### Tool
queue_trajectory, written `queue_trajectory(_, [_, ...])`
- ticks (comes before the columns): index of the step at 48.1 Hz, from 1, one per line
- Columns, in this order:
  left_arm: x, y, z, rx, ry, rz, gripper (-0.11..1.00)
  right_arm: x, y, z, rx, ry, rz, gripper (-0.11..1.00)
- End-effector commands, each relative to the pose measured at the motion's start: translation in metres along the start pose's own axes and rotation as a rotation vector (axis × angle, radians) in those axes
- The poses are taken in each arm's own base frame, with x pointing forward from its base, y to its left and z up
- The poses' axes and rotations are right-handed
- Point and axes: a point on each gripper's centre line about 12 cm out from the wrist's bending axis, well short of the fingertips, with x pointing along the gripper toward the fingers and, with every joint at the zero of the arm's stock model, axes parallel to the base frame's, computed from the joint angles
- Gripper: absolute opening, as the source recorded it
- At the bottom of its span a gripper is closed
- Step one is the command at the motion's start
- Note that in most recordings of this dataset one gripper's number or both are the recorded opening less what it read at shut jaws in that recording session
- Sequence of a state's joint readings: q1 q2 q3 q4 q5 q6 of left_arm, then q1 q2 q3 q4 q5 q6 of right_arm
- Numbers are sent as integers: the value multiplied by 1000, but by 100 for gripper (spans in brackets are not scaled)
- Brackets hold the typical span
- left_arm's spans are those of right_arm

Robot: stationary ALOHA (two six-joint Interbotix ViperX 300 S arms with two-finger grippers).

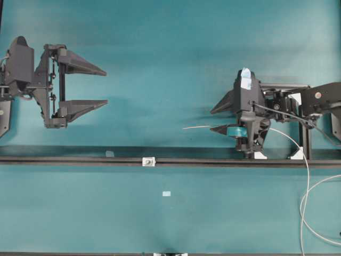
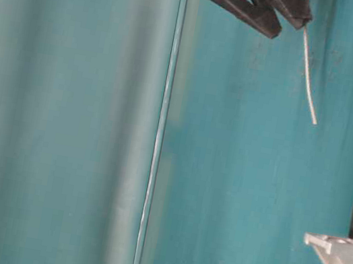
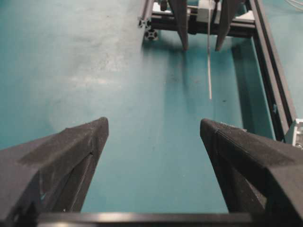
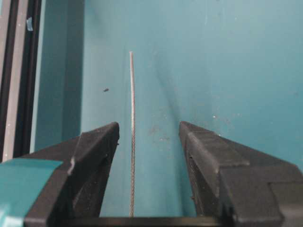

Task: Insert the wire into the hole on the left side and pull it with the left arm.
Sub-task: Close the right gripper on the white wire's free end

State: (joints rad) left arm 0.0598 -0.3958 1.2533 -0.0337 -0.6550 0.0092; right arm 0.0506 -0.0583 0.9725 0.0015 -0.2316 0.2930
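Observation:
The wire (image 1: 196, 127) is thin and pale, and its free tip points left, out past my right gripper (image 1: 211, 120). In the right wrist view the wire (image 4: 132, 118) runs straight out between the fingers of that gripper (image 4: 148, 125), close to the teal-taped finger. The jaws stand apart and do not pinch it. The hole is a dark spot in a tiny white block (image 1: 148, 161) on the black rail, left of and below the wire tip. My left gripper (image 1: 106, 87) is open and empty at the far left. Its wrist view shows its fingers wide apart (image 3: 154, 124), with the wire (image 3: 209, 61) far ahead.
A black rail (image 1: 213, 161) crosses the table from left to right. White ribbed clips (image 1: 260, 155) stand on it below the right arm. A pale blue tape scrap (image 1: 167, 193) lies in front of the rail. Pale line (image 1: 306, 202) loops at the right edge.

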Motion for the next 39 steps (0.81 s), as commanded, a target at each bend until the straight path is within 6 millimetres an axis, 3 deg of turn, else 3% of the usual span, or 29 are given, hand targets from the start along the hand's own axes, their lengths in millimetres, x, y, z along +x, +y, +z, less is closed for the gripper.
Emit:
queue_trajectory(1, [1,1,5,-1,-20,5,61,0,3,8,2,-23,8,63])
queue_trajectory(39, [2,4,6,-5,-25,17,61,20,-1,9,7,-32,1,63])
